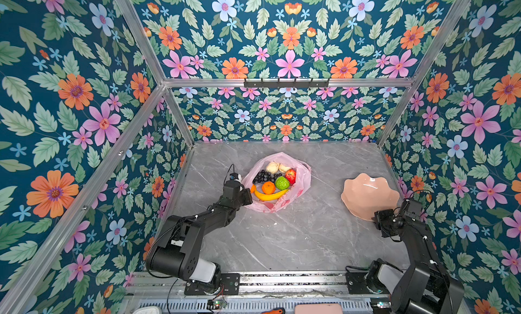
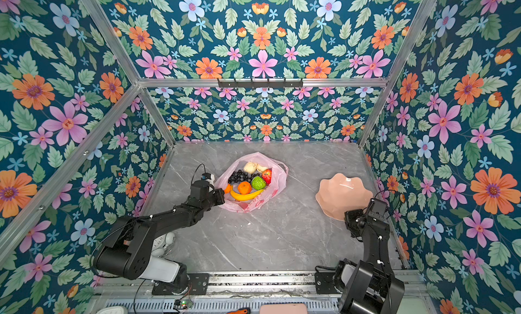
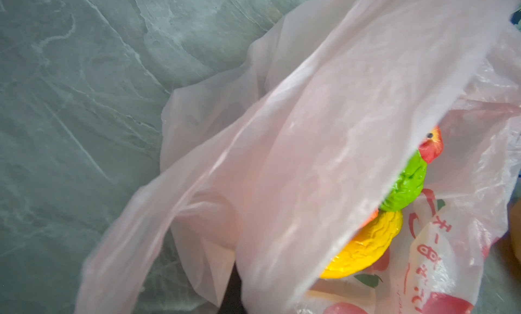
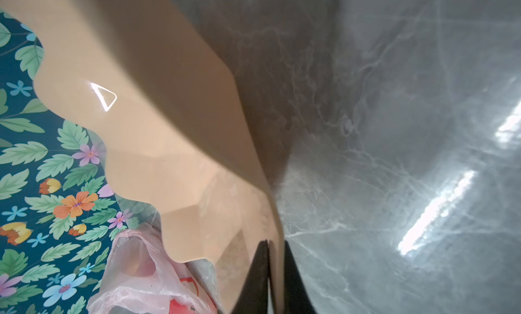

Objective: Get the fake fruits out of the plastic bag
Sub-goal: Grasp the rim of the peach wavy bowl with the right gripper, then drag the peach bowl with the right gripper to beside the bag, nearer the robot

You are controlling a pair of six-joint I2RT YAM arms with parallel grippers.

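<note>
Nearest the camera, both arm bases sit on the front rail of the grey marble-pattern table [image 1: 296, 242]. The right arm rises almost vertically, wrist bent forward; the right gripper [image 4: 275, 273] has its 2 dark fingers [image 4: 258, 281] pressed together on the scalloped rim of the peach-pink bowl [image 1: 366, 194], which is tilted up on edge. The left arm extends low and forward, elbow near the table; the left gripper [image 1: 248, 195] is clamped shut on the near-left edge of the plastic bag [image 1: 303, 180], with pink film draped over it in the left wrist view. Farther back, mid-table, the bag lies open with the fake fruits [image 1: 275, 180] inside: banana [image 1: 269, 197], orange [image 1: 268, 188], green fruit [image 1: 282, 183], apple [image 1: 291, 175], grapes [image 1: 262, 176], 2 cream pieces [image 1: 273, 167].
</note>
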